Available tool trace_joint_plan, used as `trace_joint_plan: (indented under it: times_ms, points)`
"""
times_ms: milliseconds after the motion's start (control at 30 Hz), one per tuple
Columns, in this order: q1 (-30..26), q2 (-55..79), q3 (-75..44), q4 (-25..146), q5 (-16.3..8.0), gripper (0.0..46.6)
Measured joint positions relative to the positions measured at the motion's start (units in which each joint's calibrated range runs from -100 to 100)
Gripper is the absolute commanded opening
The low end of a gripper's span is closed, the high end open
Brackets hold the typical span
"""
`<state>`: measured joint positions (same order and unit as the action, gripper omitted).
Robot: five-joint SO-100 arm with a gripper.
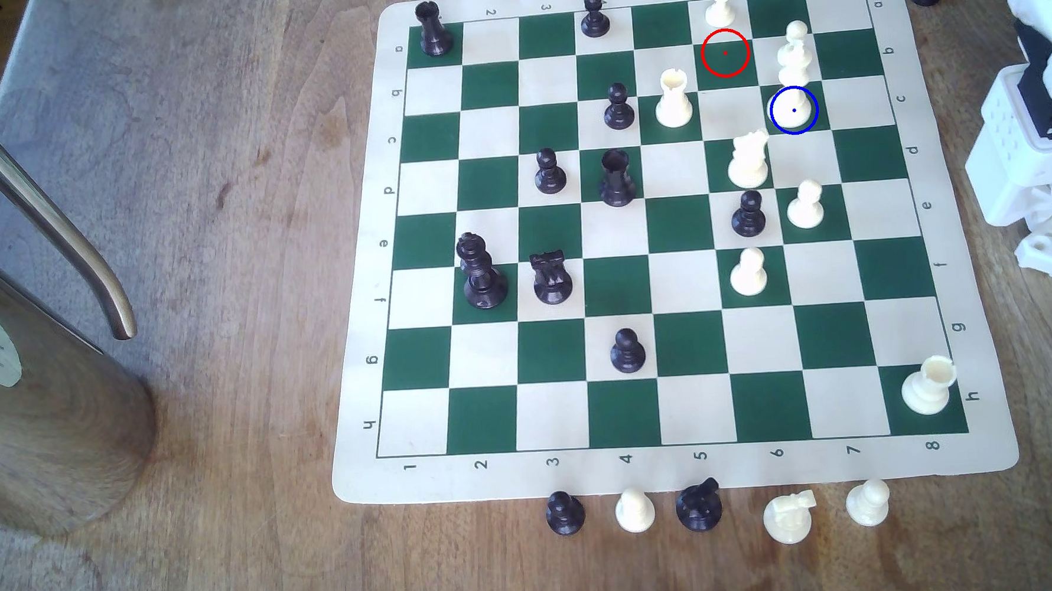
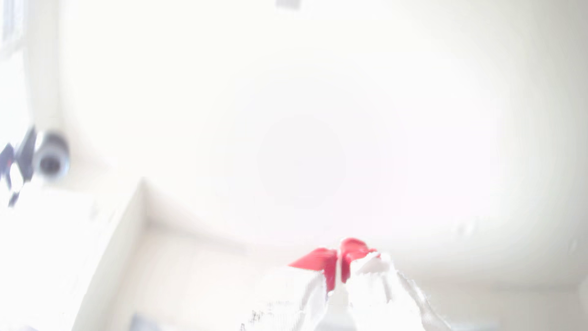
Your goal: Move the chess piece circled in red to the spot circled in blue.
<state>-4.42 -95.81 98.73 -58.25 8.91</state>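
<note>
The chess piece [image 1: 795,66] is standing upright on the spot [image 1: 813,124], its base filling the blue ring — well apart from the tool [image 2: 342,264], whose red-tipped fingers are showing blurred and overexposed; the tool is fully shut.

Place: prob. a home room, hobby robot setup
Surface: worn wooden table [image 1: 233,541], scuffed, stained
Game gear: roll-up vinyl chess mat [image 1: 672,470], green/cream sqs
Household item: steel jug [image 1: 36,390] w/ curved handle, exterior view's left
Rig: white 3D-printed arm base [image 1: 1027,157], exterior view's right
Wrist view: overexposed pale wall/ceiling, blurred
</note>
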Motion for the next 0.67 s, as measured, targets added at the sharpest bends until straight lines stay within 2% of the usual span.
trace_joint_plan:
  times_ms: [200,367,667]
  points:
    - [0.22,0.00,0.00,-18.41,0.49,0.1]
    - [4.72,0.17,0.00,-24.70,1.42,0.1]
    - [5.01,0.08,0.00,-36.81,1.56,0.1]
